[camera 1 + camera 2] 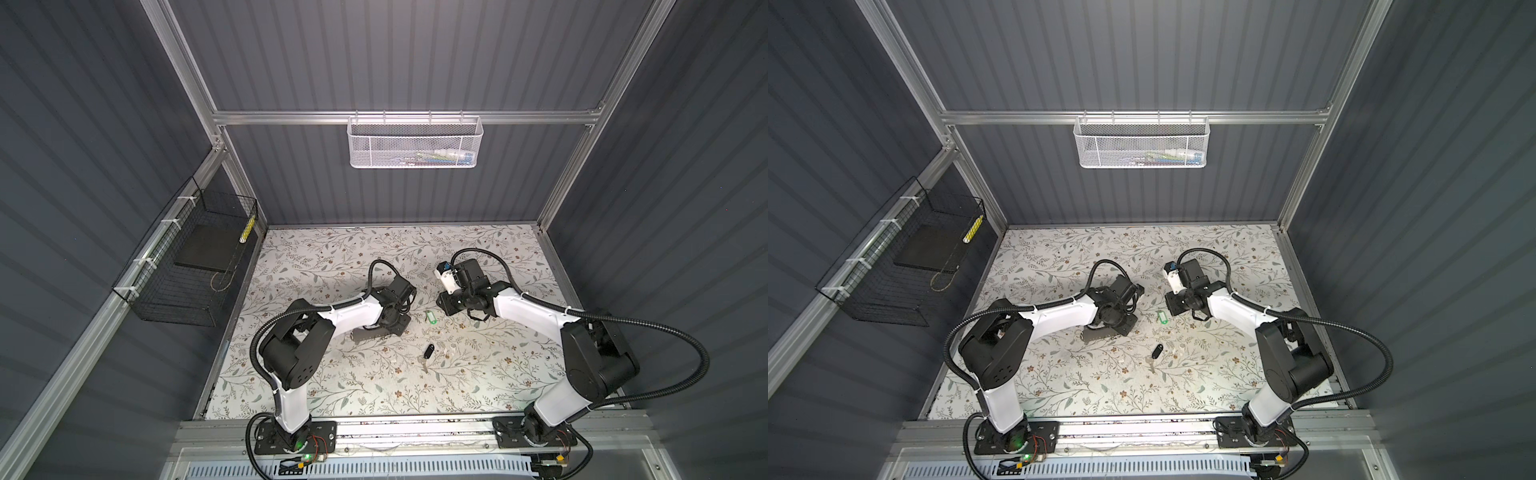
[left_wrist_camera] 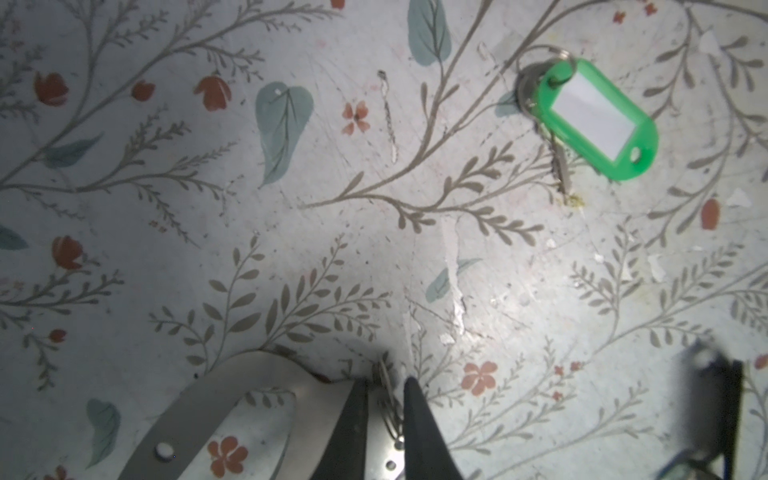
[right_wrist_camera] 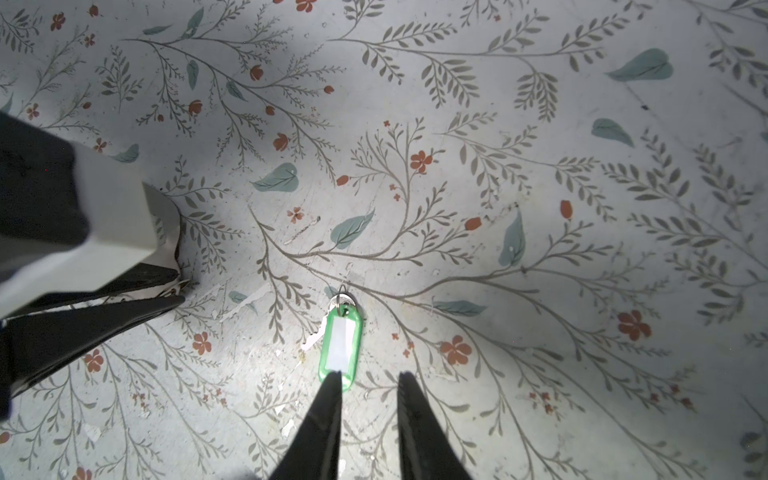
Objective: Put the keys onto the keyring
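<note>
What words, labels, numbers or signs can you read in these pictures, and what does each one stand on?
No text can be read in any view.
green tag: its white insert is blank.
black tag: too small to tell whether it bears any writing.
white mesh basket: any print on its contents is too blurred to read.

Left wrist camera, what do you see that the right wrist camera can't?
Only the left wrist view shows the keyring's long slot clearly. Only the right wrist view shows the right tool standing open. Both show part of the keyring, a small ring between the tips of the left tool, and the green-tagged key on the flowery table.
</note>
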Controlling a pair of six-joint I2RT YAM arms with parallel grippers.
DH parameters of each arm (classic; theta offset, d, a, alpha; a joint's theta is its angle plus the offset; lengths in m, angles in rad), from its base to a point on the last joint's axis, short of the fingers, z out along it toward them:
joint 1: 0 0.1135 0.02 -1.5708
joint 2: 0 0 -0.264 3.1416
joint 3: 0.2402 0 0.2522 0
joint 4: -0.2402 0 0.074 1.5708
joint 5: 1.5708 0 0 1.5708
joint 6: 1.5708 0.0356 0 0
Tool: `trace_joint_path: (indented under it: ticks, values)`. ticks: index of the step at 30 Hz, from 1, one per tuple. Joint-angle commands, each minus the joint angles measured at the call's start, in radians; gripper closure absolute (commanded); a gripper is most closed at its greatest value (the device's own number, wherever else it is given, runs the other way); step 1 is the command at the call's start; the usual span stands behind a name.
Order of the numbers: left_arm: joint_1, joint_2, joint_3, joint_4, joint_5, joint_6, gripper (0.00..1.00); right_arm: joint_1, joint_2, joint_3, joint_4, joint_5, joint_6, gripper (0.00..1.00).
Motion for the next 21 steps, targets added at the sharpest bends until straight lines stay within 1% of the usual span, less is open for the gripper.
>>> trace_joint_path:
  ticks: [1,4,8,12,13,17,19,21]
  values:
    - [-0.006,0.012,0.028,-0.034,-0.011,-0.011,0.87,-0.002,0.009,-0.015,-0.005,-0.020,0.001,0.75]
    - [-0.007,-0.005,0.028,-0.039,-0.002,0.006,0.94,-0.002,-0.005,-0.022,-0.003,-0.027,-0.005,0.76]
    - [-0.007,-0.064,0.027,-0.032,0.064,0.060,0.97,-0.002,-0.054,-0.057,0.030,-0.078,-0.042,0.77]
    - [-0.007,-0.150,0.012,-0.036,0.144,0.141,0.97,-0.003,-0.139,-0.120,0.090,-0.159,-0.105,0.77]
    - [-0.006,-0.180,0.003,-0.033,0.170,0.167,0.97,-0.003,-0.166,-0.144,0.115,-0.210,-0.121,0.77]
    - [-0.007,-0.308,-0.039,-0.012,0.247,0.299,0.99,-0.002,-0.282,-0.237,0.215,-0.279,-0.178,0.77]
    - [-0.006,-0.362,-0.049,-0.012,0.286,0.364,1.00,-0.002,-0.348,-0.291,0.274,-0.346,-0.210,0.77]
    - [-0.006,-0.399,-0.045,-0.016,0.310,0.398,1.00,-0.002,-0.407,-0.343,0.343,-0.415,-0.236,0.77]
